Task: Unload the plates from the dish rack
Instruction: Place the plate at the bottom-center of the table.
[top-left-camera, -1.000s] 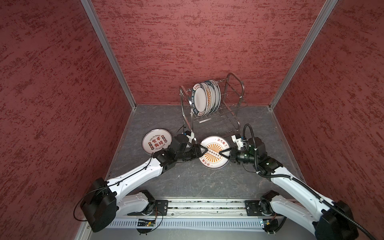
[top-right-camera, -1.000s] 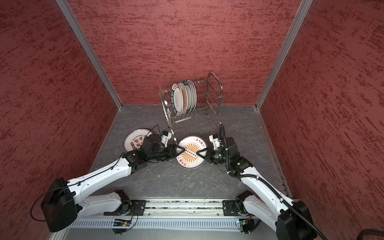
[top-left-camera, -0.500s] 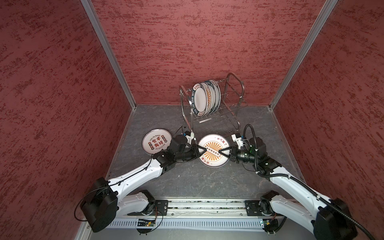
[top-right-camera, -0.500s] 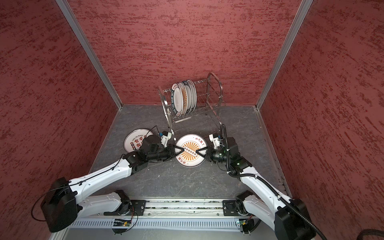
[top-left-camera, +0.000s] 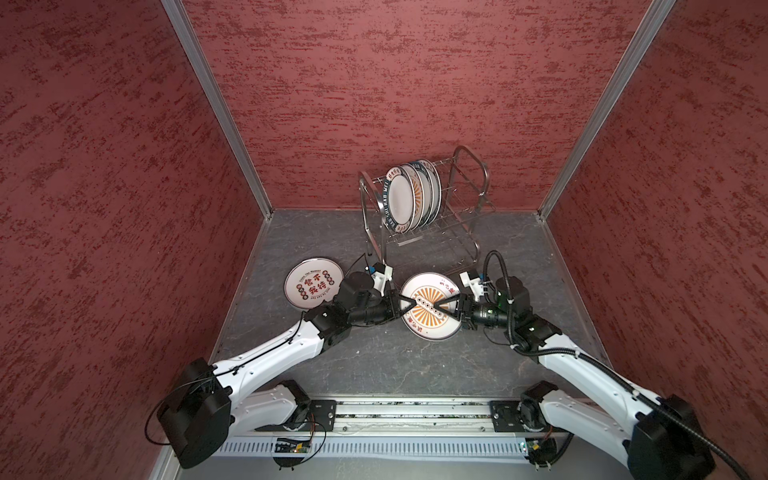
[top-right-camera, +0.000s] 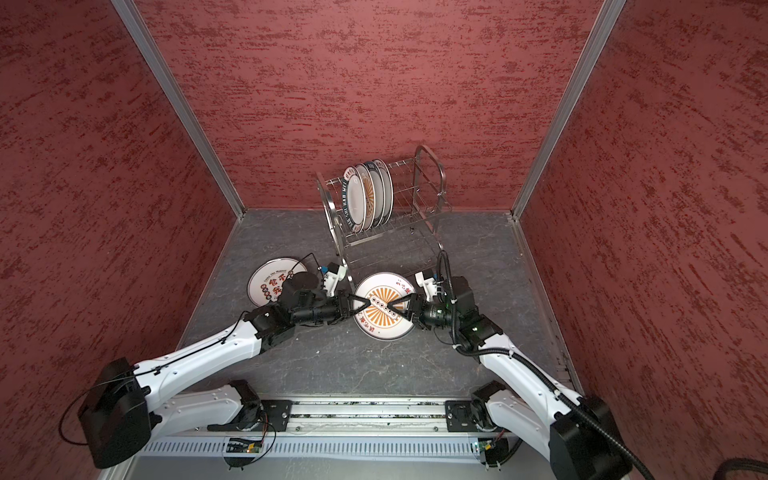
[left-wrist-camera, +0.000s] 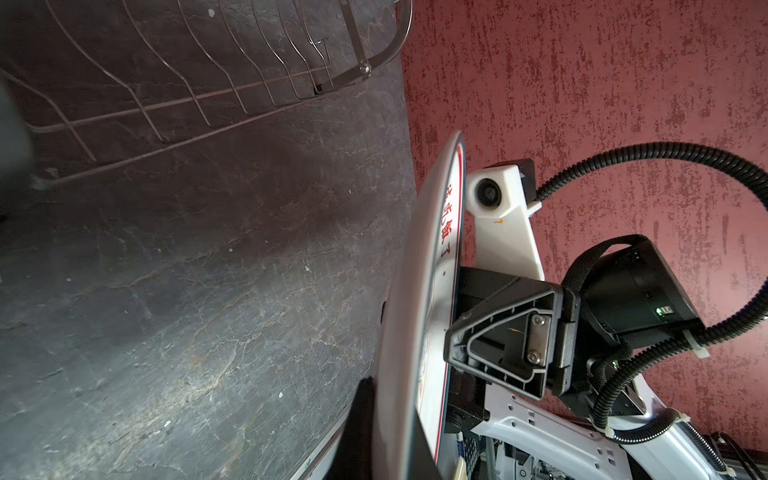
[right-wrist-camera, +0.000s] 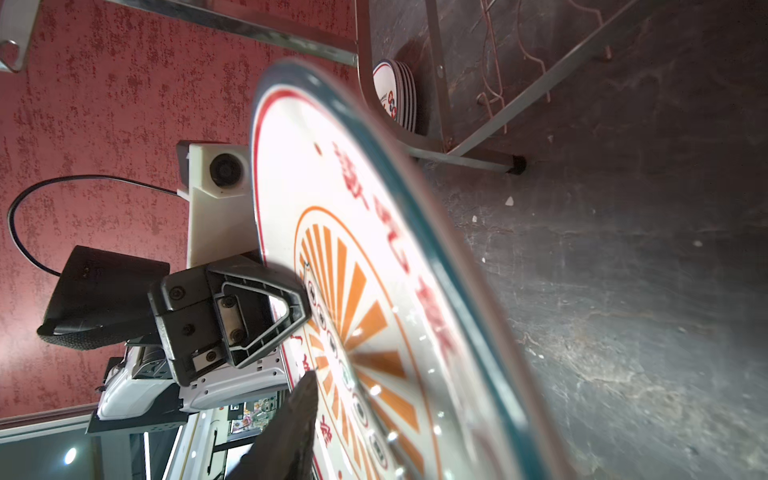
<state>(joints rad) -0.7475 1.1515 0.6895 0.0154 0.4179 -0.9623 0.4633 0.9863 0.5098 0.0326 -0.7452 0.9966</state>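
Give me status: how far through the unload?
Done: a stack of plates lies on the floor. In hand: the sunburst plate sits between both grippers, left gripper shut on its rim, right gripper unclear. Remaining: several plates upright in the dish rack.

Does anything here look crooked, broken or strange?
Nothing looks broken or spilled. One oddity: the white plate with the orange sunburst is not lying flat; it hangs tilted above the grey floor, with the left gripper and right gripper at opposite rims. Other white plates stand on edge in the shiny wire dish rack.
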